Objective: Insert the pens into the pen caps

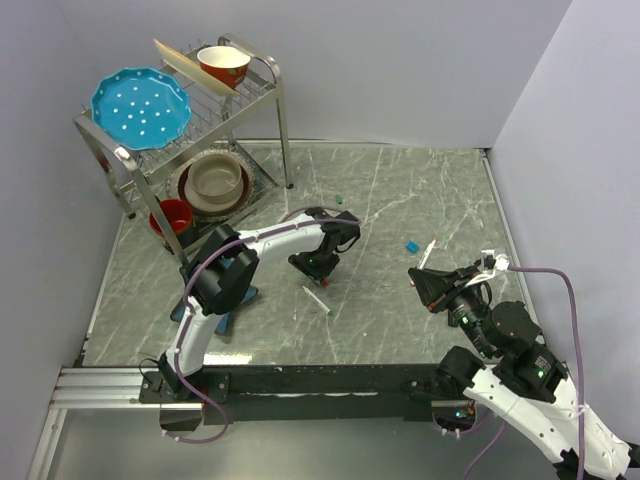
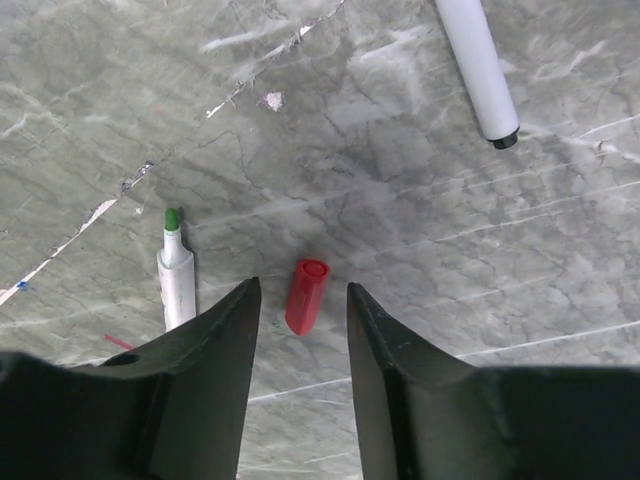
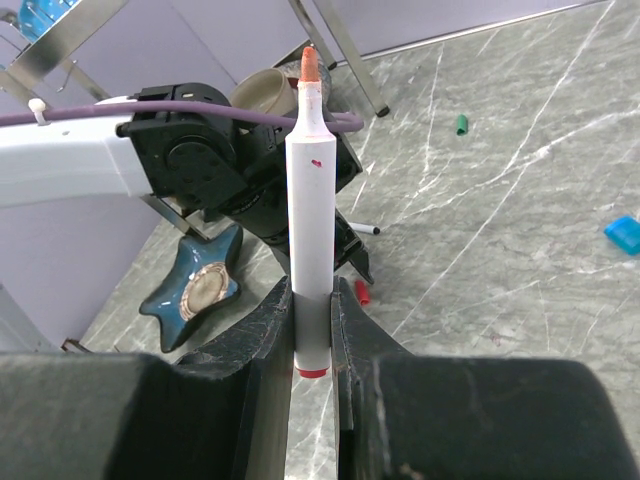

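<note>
Though barely seen from above beneath the left gripper (image 1: 318, 268), clear from the left wrist: red cap (image 2: 307, 295) on the table (image 2: 400, 200), between open jaws. Upright red-tipped pen (image 3: 309, 190) clamped in the right gripper (image 3: 312, 300). In the rack (image 1: 262, 90): blue plate (image 1: 141, 107), red bowl (image 1: 223, 65).

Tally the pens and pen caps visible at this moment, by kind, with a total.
Pens: 3 (red-tipped pen in the right gripper, green-tipped pen, black-tipped pen)
Pen caps: 2 (red cap, green cap)
Total: 5
</note>
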### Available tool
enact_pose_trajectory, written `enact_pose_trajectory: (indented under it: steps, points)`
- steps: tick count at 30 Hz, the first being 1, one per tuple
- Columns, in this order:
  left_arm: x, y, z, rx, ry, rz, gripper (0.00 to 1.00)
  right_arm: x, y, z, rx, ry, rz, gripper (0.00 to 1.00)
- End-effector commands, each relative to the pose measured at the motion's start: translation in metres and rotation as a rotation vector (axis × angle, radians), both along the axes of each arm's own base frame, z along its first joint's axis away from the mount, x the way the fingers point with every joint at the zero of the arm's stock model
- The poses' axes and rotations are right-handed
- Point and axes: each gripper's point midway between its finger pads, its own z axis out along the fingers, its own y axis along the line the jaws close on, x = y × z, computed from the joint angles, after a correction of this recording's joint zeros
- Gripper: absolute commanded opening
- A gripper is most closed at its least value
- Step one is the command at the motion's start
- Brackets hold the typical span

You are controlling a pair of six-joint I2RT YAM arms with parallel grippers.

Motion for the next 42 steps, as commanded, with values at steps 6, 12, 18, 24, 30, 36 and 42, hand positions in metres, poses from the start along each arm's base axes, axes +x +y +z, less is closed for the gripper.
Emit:
enact_pose_trajectory:
  steps: [6, 12, 18, 24, 30, 36, 42]
  points:
    - [-0.009, 0.008, -0.010, 0.062, 0.062, 0.007, 0.39, -0.003, -0.009, 0.018, 0.020, -0.035, -0.024, 0.00]
    - [-0.012, 0.009, -0.020, 0.055, 0.073, 0.002, 0.35, -0.005, -0.011, 0.018, 0.038, -0.037, -0.026, 0.00]
    - [-0.014, 0.013, -0.023, 0.061, 0.080, -0.004, 0.22, -0.005, -0.010, 0.017, 0.035, -0.029, -0.020, 0.00]
    - [-0.001, 0.013, -0.003, 0.045, -0.007, -0.032, 0.09, -0.006, -0.001, 0.013, 0.037, -0.016, 0.017, 0.00]
    - [0.018, 0.000, 0.042, -0.052, -0.167, -0.128, 0.01, -0.008, 0.022, 0.002, 0.041, 0.018, 0.110, 0.00]
    - [0.030, -0.007, 0.101, -0.147, -0.373, -0.284, 0.01, -0.011, 0.056, -0.015, 0.056, 0.067, 0.244, 0.00]
    - [0.024, -0.013, 0.176, -0.290, -0.628, -0.518, 0.01, -0.018, 0.089, -0.028, 0.084, 0.075, 0.397, 0.00]
